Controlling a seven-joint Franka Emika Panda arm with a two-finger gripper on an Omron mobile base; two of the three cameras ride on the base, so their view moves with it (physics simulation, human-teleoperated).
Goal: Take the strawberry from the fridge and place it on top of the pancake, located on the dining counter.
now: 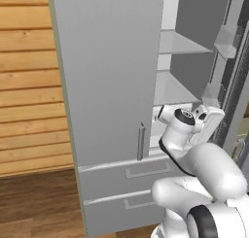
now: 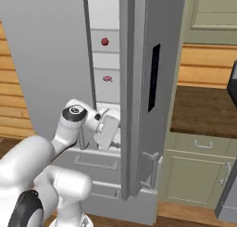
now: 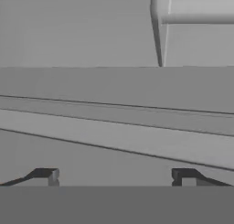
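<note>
Strawberry sits on an upper fridge shelf, well above the wide-open, empty gripper, which risks striking shelf edges while rising.

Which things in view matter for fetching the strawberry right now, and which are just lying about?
For the job:
- fridge, right door open
- small round red thing on an upper shelf, maybe the strawberry
- gripper, open, empty, in front of the fridge

Lying about:
- pinkish item one shelf lower
- brown wall counter
- green cabinets under it
- fridge drawers
</note>
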